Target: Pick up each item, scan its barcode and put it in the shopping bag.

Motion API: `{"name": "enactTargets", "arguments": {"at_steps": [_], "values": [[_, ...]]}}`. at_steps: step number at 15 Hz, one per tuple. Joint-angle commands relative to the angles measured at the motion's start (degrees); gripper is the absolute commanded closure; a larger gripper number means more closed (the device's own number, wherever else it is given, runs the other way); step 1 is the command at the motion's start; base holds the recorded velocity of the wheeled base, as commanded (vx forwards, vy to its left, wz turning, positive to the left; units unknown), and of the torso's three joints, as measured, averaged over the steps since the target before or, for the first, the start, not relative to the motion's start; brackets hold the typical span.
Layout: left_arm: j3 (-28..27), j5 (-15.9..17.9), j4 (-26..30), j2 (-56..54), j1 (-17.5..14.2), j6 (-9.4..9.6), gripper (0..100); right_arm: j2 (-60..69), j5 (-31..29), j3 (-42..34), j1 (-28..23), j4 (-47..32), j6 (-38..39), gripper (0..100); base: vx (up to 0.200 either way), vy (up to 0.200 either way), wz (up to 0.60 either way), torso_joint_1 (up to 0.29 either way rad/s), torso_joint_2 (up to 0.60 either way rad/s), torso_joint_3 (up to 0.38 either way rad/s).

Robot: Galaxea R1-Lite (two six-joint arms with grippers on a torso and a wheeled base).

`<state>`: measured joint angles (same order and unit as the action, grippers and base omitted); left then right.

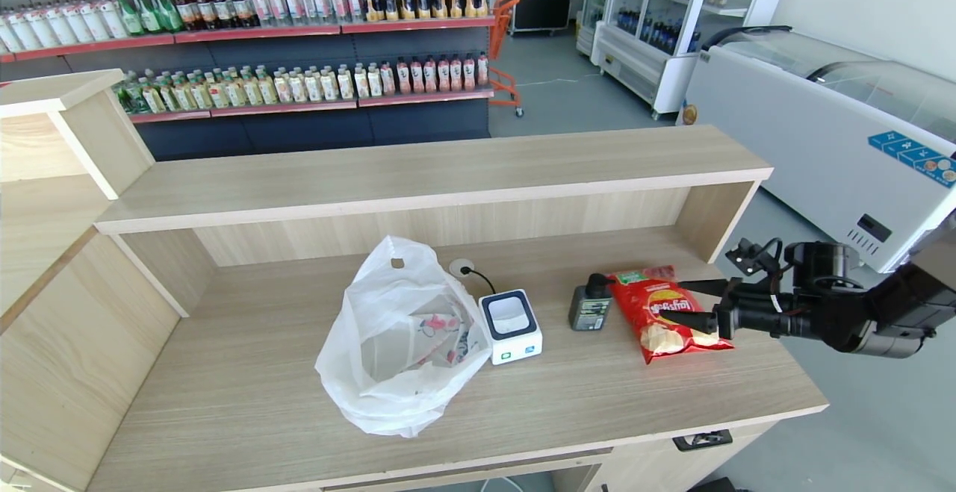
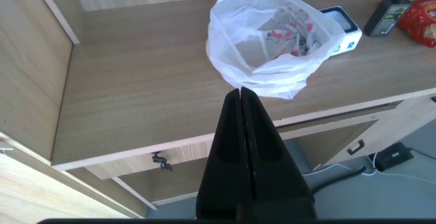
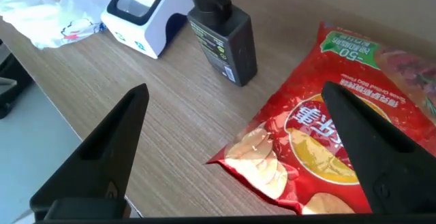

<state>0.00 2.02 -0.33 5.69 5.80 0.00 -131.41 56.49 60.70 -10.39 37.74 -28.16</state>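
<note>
Chips (image 1: 672,313) lie at the right end of the tabletop (image 1: 246,395), just beside a dark bottle (image 1: 590,305); the scanner (image 1: 510,324) and white bag (image 1: 396,335) sit further left. Right tool (image 1: 670,299) hangs spread wide over the chips, grasping nothing. Left tool (image 2: 240,93) is clenched empty, well above and in front of the tabletop

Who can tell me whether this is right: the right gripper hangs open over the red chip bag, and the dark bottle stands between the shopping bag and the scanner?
No. The head view shows the dark bottle between the scanner and the red chip bag, with the shopping bag on the scanner's other side. The right gripper does hang open over that bag.
</note>
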Motion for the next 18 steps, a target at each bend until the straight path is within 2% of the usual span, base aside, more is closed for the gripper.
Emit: {"name": "enactTargets", "arguments": {"at_steps": [1, 8, 11, 14, 18], "values": [[0.0, 0.0, -0.1, 0.0, 0.0, 0.00, 100, -2.0, 1.9, 1.3, 0.9, 0.0, -0.1, 0, 0.000, 0.000, 0.00, 0.000, 0.00, 0.000], [0.0, 0.0, 0.0, 0.0, 0.0, 0.00, 100, -5.7, 2.4, 4.6, 2.7, -2.8, 0.0, 0, 0.000, 0.000, 0.00, 0.000, 0.00, 0.000], [0.0, 0.0, 0.0, 0.0, 0.0, 0.00, 100, -5.3, 3.2, 4.4, 2.7, -6.6, 0.0, 0, 0.000, 0.000, 0.00, 0.000, 0.00, 0.000], [0.0, 0.0, 0.0, 0.0, 0.0, 0.00, 100, -5.8, 4.8, 5.1, 3.3, -6.5, 0.6, 0, 0.000, 0.000, 0.00, 0.000, 0.00, 0.000], [0.0, 0.0, 0.0, 0.0, -0.1, 0.00, 100, -8.2, 4.8, 10.3, 4.1, -4.3, 0.5, 0, 0.000, 0.000, 0.00, 0.000, 0.00, 0.000]]}}
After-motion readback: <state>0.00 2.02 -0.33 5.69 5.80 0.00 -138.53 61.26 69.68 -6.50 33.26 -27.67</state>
